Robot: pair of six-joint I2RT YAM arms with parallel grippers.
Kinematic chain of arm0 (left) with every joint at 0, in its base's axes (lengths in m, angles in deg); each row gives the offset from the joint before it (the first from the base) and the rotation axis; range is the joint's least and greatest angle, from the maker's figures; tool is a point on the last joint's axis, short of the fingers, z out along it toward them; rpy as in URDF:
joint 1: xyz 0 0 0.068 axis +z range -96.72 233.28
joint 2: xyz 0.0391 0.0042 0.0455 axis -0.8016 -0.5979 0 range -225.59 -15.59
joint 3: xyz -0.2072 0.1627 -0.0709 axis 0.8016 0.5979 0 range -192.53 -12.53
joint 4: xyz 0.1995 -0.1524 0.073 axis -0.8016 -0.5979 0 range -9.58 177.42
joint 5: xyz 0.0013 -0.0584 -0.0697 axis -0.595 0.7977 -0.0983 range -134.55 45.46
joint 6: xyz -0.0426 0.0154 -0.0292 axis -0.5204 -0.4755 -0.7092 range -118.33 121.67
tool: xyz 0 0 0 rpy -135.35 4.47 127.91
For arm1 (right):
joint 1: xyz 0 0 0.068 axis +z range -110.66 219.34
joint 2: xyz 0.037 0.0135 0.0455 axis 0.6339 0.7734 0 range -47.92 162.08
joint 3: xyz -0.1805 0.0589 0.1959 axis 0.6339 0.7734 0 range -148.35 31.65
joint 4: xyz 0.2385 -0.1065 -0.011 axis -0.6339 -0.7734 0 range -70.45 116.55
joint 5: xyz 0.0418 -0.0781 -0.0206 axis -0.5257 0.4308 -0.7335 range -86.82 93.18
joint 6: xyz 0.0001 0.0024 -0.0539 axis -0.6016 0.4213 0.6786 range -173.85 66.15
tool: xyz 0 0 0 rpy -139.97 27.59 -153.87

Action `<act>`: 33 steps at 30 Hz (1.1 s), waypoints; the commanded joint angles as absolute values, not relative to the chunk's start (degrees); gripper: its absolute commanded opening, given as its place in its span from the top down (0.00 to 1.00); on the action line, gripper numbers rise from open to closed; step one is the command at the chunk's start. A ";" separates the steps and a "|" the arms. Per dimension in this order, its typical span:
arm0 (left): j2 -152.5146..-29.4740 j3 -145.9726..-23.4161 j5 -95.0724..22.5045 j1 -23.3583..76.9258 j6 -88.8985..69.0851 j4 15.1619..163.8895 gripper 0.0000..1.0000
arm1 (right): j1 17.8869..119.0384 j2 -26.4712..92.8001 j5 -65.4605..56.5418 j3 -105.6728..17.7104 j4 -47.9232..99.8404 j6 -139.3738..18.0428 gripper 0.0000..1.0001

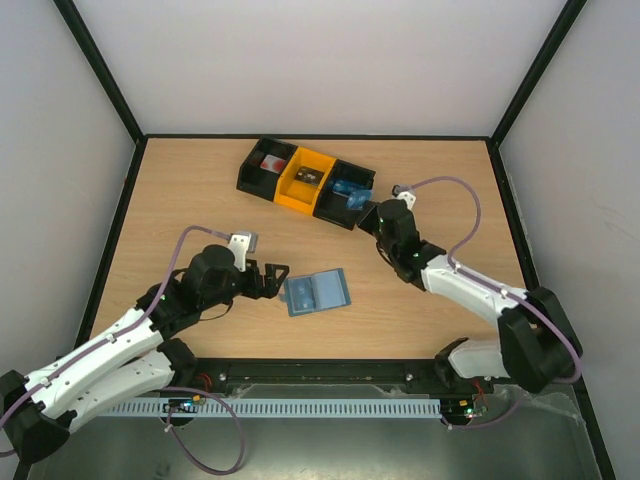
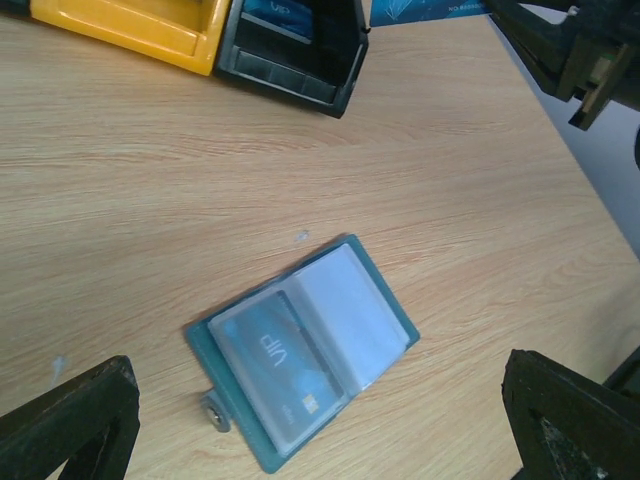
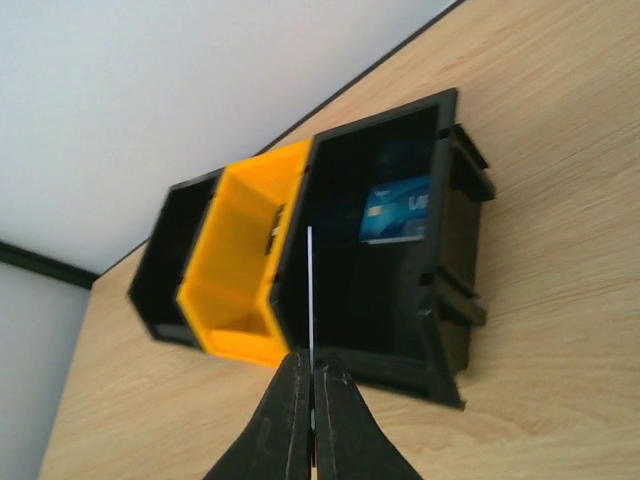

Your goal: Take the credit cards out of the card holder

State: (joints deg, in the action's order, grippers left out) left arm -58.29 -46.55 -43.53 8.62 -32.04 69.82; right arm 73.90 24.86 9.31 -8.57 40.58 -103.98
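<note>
The slate-blue card holder (image 1: pixel 316 292) lies open and flat on the table, its snap tab towards my left arm. In the left wrist view the card holder (image 2: pixel 300 350) shows a bluish "VIP" card (image 2: pixel 275 365) in its left clear pocket; the right pocket looks pale and blank. My left gripper (image 1: pixel 277 280) is open and empty, just left of the holder, its fingers (image 2: pixel 75 420) wide apart. My right gripper (image 3: pixel 312 375) is shut on a thin card (image 3: pixel 311 290), seen edge-on, over the right black bin (image 3: pixel 450 250). Another blue card (image 3: pixel 395 212) lies in that bin.
A row of three bins stands at the back: black (image 1: pixel 262 166), yellow (image 1: pixel 304 180) and black (image 1: pixel 345 195). The left bin holds a red-and-white item. The table's black frame runs along both sides. The right arm's cable (image 1: pixel 470 200) loops above it.
</note>
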 commanded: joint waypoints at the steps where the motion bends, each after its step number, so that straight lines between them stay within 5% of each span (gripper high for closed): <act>1: -58.06 -47.40 -46.52 8.90 -29.74 67.75 0.00 | 70.29 31.21 9.70 -12.24 44.51 -103.92 0.98; 33: -54.73 -46.95 -45.82 8.90 -27.41 68.00 0.00 | 67.50 63.61 13.44 -34.90 47.54 -111.44 0.98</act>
State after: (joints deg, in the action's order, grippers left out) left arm -55.51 -46.55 -46.06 8.64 -28.59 68.53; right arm 67.74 61.44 10.62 -32.64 46.56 -110.76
